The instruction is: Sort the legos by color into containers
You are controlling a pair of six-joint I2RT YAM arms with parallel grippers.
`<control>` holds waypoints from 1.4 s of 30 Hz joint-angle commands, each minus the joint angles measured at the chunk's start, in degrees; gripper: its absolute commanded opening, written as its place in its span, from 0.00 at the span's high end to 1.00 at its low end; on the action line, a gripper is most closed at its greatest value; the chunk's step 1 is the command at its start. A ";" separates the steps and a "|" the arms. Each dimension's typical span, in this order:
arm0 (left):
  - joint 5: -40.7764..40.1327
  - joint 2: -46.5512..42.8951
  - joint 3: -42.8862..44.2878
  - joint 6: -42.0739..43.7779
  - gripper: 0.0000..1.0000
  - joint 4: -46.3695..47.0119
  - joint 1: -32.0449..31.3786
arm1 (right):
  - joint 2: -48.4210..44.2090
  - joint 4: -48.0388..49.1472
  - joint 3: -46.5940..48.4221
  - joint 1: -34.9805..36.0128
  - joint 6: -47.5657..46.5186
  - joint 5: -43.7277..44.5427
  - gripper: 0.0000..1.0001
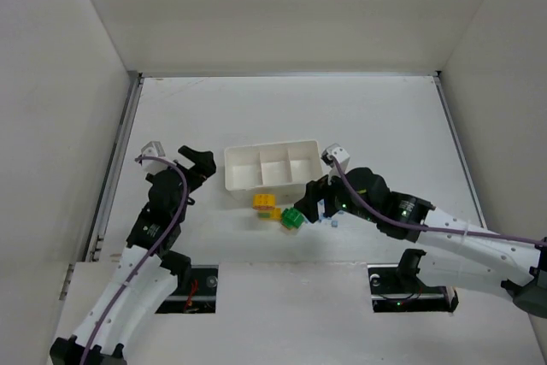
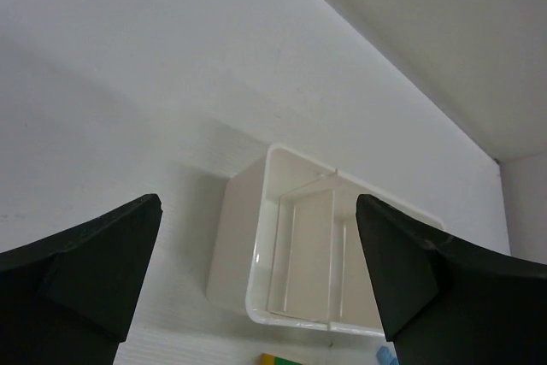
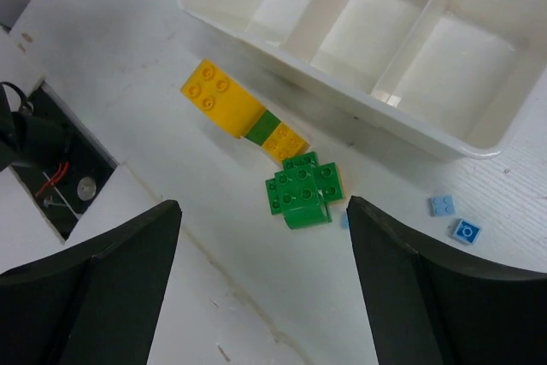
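Right fingers: the right gripper (image 3: pixel 261 203) stands wide open over the table with nothing in it, its two dark fingers (image 3: pixel 102 288) well apart.
Left fingers: the left gripper (image 2: pixel 258 198) is spread to its widest and holds nothing. It faces the tray's left end from a little way off.
Green legos: the green legos (image 3: pixel 301 190) sit clustered on the table just ahead of the right gripper's gap. They lie closer to one finger than the other and touch neither.
Yellow legos: the yellow legos (image 3: pixel 215 96) lie just beyond the green ones, toward the left arm's side. A dark green strip joins the larger piece to a smaller one.
Light-blue legos: two light-blue legos (image 3: pixel 443 205) lie flat on the table beside the green cluster, on the right arm's side.
Tray: the white tray (image 3: pixel 282 49) sits beyond all the bricks, and two thin dividers split it into three compartments.
Surface: the table (image 1: pixel 385 117) is plain white.
Room: white walls (image 1: pixel 282 6) close it in at the back and on both sides.
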 commanded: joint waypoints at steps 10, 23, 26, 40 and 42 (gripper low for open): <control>-5.20 -1.73 -0.40 -1.66 0.00 1.98 1.76 | 7.86 8.52 1.09 2.49 -7.75 -3.18 0.72; -3.54 -4.97 -11.38 1.42 0.55 24.03 -2.64 | 24.74 11.95 7.32 0.04 -17.06 -9.50 0.18; -2.84 -5.33 -11.66 1.77 0.63 23.26 -1.41 | 27.46 11.69 9.61 -1.28 -18.99 -12.49 0.15; -0.46 -1.64 -11.04 1.24 0.48 21.76 0.70 | 38.54 8.44 17.35 0.12 -24.54 -17.77 0.12; -0.46 -1.11 -10.78 1.16 0.47 21.94 0.88 | 40.03 7.82 18.23 0.82 -24.63 -18.12 0.14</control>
